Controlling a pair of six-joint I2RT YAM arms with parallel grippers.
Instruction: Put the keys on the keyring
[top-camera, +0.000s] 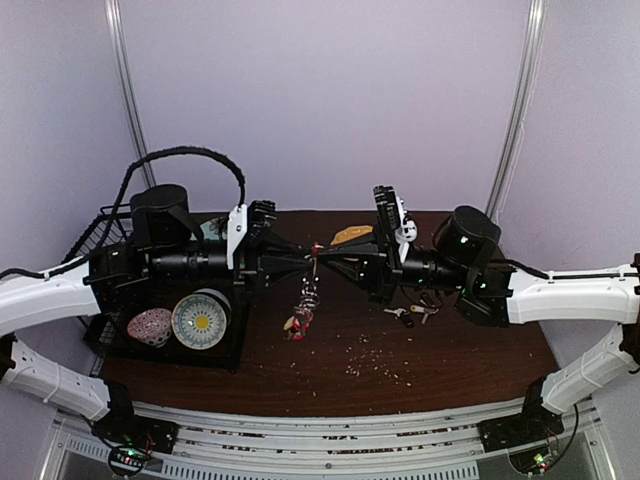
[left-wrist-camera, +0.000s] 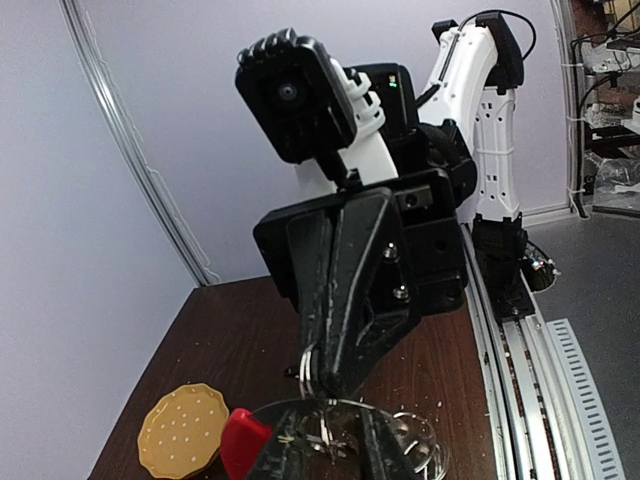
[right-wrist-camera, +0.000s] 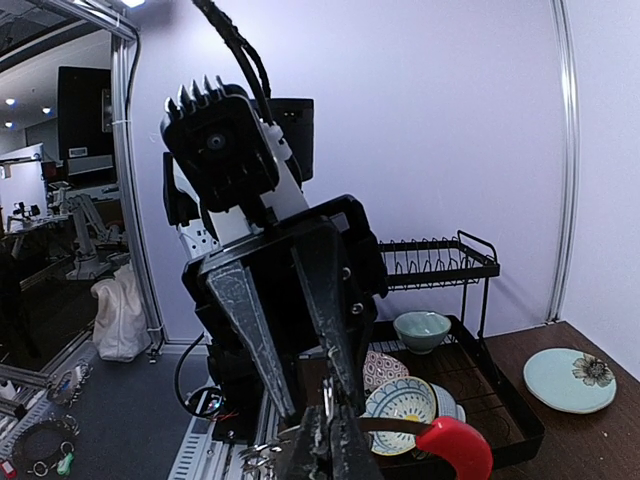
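Holds the keyring mid-air in the tightly closed right gripper. Meets the tips of the left gripper there; cannot tell whether open or gripping.

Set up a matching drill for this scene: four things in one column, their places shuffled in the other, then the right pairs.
Things:
1. keyring
2. loose keys
3. patterned bowls
4. yellow plate

Places:
A. in the black dish rack
B. near the far edge of the table
C. hanging above the table's middle
D. flat on the table under the right arm

Pairs: 1-C, 2-D, 3-A, 4-B
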